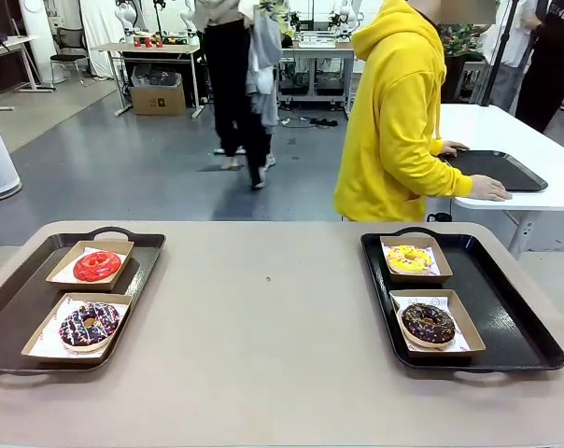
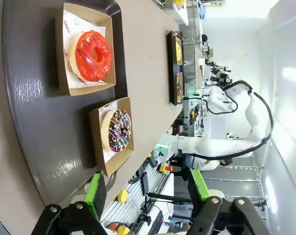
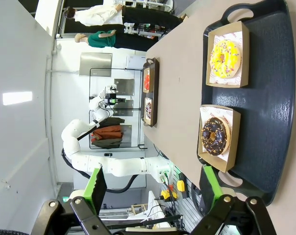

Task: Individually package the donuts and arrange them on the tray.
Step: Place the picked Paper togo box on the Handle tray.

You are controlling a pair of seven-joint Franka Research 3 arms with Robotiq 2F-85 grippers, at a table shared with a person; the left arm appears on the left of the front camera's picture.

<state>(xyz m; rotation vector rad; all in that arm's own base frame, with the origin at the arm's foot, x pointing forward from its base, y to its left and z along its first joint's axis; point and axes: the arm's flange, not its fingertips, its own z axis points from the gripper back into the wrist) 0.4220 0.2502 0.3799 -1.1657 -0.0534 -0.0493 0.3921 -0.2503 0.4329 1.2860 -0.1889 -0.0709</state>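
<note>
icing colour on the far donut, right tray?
Yellow, with coloured sprinkles, on the donut in its own box on the right tray. Right wrist view shows it best.

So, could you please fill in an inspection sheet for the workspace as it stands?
Surface: beige table carrying a left tray and a right tray, both dark.
Job's things: red donut and striped donut on the left tray; yellow donut and chocolate donut on the right tray. Each sits in its own open box.
Clutter: nothing seen.
Grippers: left gripper open, holding nothing; right gripper open, holding nothing.
Cables: nothing seen on the table.
Surroundings: person in a yellow hoodie at the far side, hands on another tray on a white table.
</note>
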